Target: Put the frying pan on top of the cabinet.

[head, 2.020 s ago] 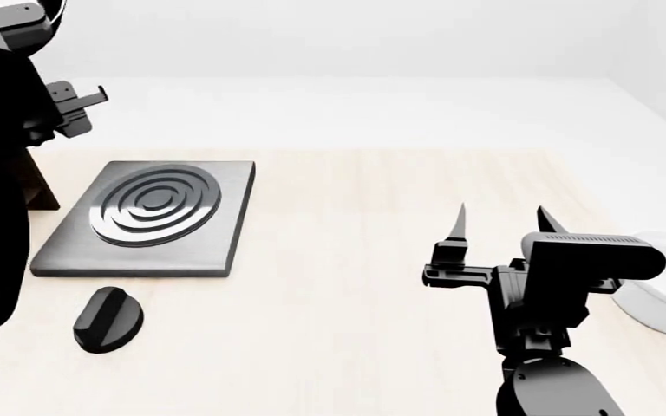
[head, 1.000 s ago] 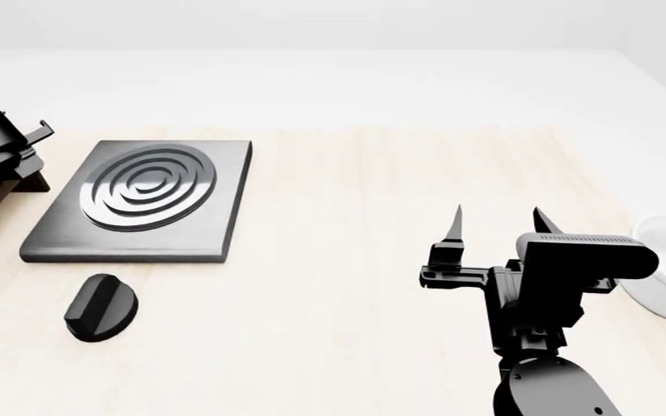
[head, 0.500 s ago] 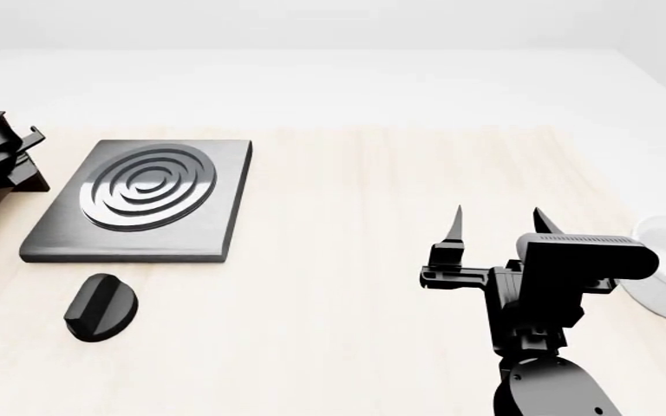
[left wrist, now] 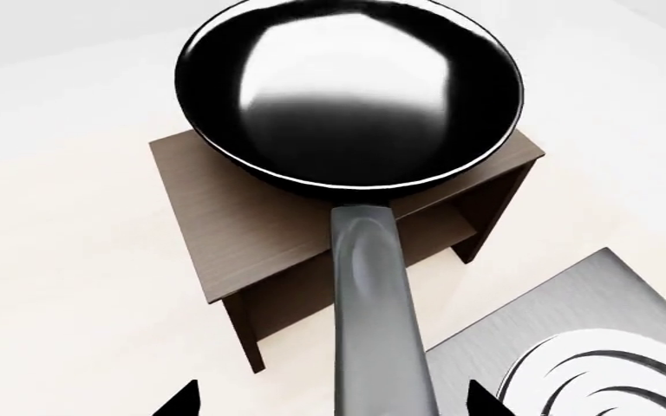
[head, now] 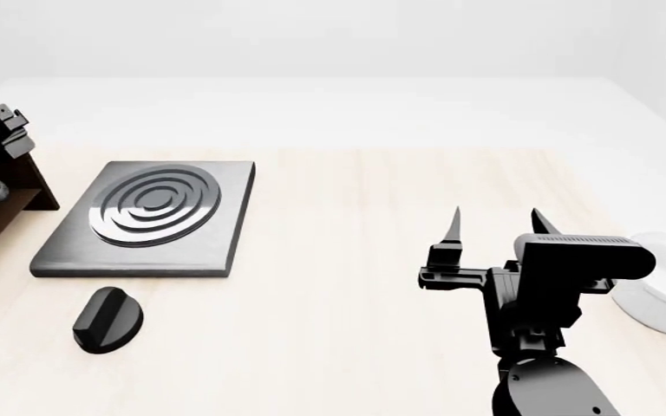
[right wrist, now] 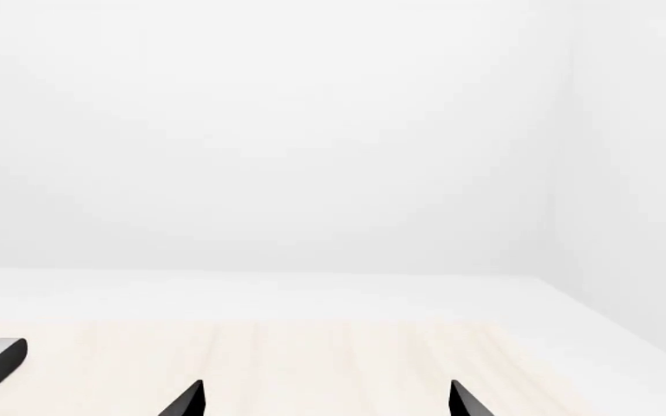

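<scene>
Glossy black round frying pan [left wrist: 350,95] sits atop dark brown wooden cabinet [left wrist: 310,230], handle running toward the spread, empty left hand [left wrist: 330,400]

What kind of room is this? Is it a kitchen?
It looks like a pretend kitchen in a computer simulation, not a real one. A frying pan sits over a wooden cabinet, and a grey burner plate lies on the pale wooden table. The walls are plain white.

The pan [left wrist: 350,95] appears to sit on the cabinet [left wrist: 264,234]; the burner plate [head: 148,217] lies just right of the cabinet, the knob [head: 107,319] before it, a bowl [head: 662,293] far right on the tabletop [head: 356,260].
</scene>
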Controlling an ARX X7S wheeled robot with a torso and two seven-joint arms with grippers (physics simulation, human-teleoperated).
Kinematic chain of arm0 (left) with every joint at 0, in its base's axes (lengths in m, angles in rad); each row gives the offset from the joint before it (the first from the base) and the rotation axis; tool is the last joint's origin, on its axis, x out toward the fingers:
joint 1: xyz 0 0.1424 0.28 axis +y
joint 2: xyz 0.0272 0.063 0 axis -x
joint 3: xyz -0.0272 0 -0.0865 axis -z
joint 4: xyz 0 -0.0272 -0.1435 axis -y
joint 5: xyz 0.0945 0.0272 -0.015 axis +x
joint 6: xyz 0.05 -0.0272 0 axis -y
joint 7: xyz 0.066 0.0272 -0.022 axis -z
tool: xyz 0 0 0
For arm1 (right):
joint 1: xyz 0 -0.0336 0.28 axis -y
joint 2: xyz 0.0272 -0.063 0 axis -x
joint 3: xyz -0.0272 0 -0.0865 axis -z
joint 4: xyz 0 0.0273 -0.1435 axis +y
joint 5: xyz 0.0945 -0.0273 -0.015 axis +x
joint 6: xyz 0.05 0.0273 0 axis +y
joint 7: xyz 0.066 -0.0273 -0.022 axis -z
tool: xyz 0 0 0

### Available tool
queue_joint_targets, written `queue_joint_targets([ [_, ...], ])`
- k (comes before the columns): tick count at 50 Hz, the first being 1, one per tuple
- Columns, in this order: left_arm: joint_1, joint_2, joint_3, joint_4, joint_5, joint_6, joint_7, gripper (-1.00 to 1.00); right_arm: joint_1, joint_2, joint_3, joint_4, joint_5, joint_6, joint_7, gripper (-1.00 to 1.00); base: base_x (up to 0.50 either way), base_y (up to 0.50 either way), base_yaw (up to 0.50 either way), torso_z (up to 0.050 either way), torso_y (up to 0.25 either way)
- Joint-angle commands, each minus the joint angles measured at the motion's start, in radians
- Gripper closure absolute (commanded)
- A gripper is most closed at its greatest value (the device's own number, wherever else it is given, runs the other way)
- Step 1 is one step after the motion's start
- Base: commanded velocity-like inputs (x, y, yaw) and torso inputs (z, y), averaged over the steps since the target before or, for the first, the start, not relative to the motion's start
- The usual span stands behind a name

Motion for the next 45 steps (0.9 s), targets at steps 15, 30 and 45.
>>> queue_joint_targets([
  [15,-0.019,0.013,0.063,0.0,0.005,0.059,0.055,-1.0,0.0,0.007,-0.004,-0.002,0.011,-0.003,0.008,-1.0,0.0,0.0,0.0,0.0,0.217],
  [30,0.587,0.247,0.228,1.057,0.02,-0.477,0.698,-1.0,-0.004,0.014,-0.008,-0.017,0.012,0.001,0.018,-1.0,0.0,0.0,0.0,0.0,0.0],
  [45,1.138,0.362,0.187,2.139,-0.166,-0.398,0.89,-1.0,-0.008,0.021,-0.013,-0.031,0.012,-0.006,0.024,-1.0,0.0,0.0,0.0,0.0,0.0],
])
